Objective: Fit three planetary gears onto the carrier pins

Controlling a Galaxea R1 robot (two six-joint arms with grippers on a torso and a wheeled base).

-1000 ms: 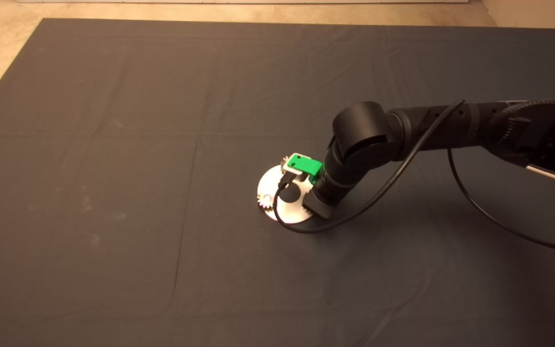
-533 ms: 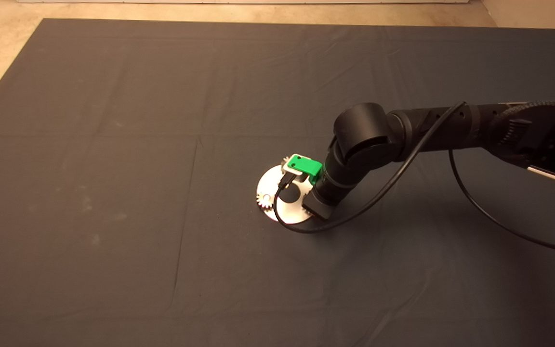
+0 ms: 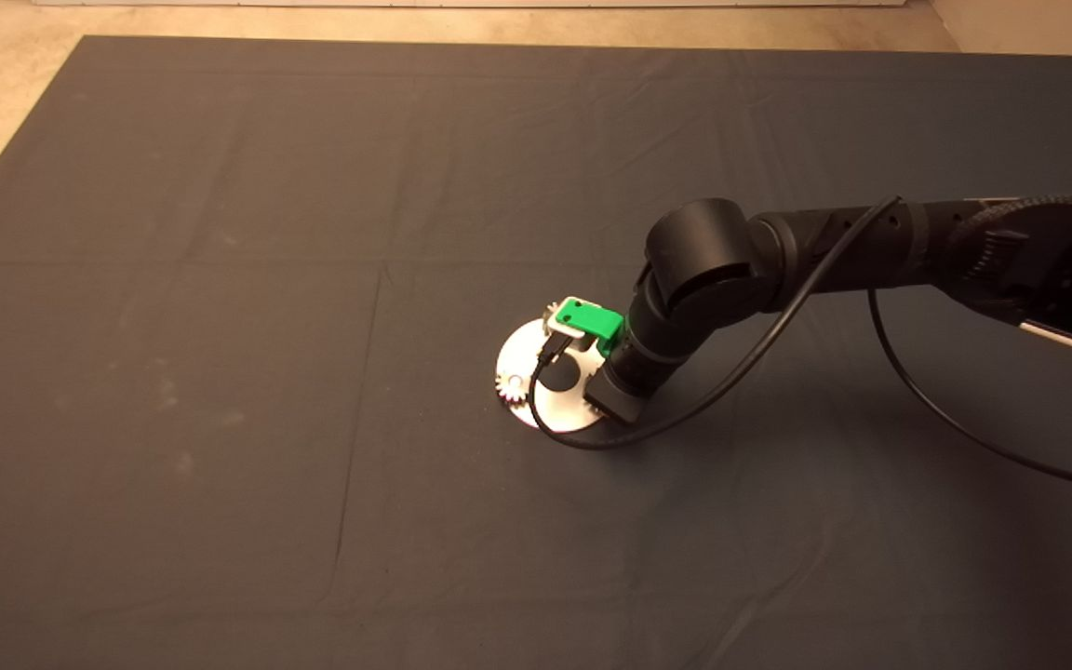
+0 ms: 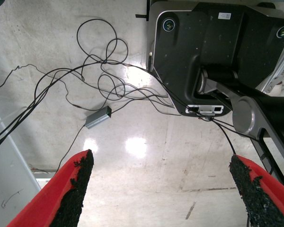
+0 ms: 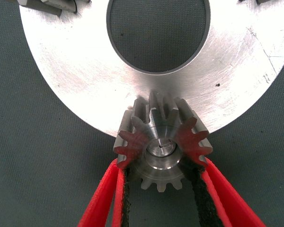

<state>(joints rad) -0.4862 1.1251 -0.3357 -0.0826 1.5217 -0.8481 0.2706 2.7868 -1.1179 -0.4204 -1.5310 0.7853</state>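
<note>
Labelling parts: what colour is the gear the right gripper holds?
Silver metal gear, clearest in the right wrist view, between the right gripper's red fingers.

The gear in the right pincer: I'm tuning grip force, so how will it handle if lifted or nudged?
The gear looks solid metal, so likely rigid and heavy for its size. The right pincer grips toothed flanks, so it may slip or rotate. Seated on its pin, it should resist sideways nudges.

Head camera looks down from high over the round plate (image 3: pixel 536 391); right wrist camera views the same plate (image 5: pixel 85 71) close; left wrist camera faces floor.
</note>
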